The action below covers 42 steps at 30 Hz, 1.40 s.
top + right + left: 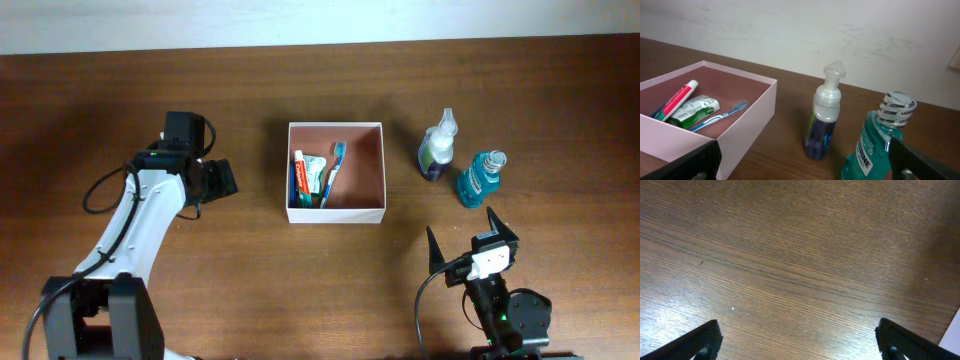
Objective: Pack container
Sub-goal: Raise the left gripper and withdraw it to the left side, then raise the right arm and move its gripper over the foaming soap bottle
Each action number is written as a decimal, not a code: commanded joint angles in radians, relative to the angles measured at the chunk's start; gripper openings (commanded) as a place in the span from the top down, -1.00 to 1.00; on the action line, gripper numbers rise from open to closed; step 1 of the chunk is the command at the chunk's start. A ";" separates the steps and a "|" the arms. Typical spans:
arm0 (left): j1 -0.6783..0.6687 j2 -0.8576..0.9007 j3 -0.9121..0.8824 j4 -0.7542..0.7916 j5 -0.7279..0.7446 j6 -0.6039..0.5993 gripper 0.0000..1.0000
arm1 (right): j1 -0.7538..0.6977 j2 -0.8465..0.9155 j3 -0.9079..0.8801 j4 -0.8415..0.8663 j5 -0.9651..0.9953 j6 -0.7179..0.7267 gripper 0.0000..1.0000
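Container (336, 215) is lying right of left gripper (800, 347), far-left of right gripper (466, 238); I'm seeing both jaws gaping wide, empty.

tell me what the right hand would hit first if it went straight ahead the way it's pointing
Most likely the teal Listerine mouthwash bottle, nearest and right of centre between the fingers of the open right hand. The clear pump bottle of purple liquid stands behind, nearer centre. Depth is hard to judge.

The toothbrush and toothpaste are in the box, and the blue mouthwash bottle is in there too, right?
Not the mouthwash bottle: the overhead view shows it standing on the table outside the container. The toothbrush and toothpaste are inside.
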 commanded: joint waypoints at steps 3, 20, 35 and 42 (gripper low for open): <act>0.002 0.009 0.002 -0.001 -0.007 -0.003 -0.99 | -0.008 -0.007 -0.007 -0.002 0.002 0.004 -0.97; 0.002 0.009 0.002 -0.001 -0.007 -0.003 -0.99 | -0.008 -0.007 -0.007 -0.001 0.003 0.004 -0.97; 0.002 0.009 0.002 -0.001 -0.007 -0.003 -0.99 | -0.006 -0.007 -0.006 0.002 -0.642 0.457 -0.97; 0.002 0.009 0.002 -0.001 -0.007 -0.003 -0.99 | -0.006 -0.001 0.130 0.098 -0.557 0.487 -0.97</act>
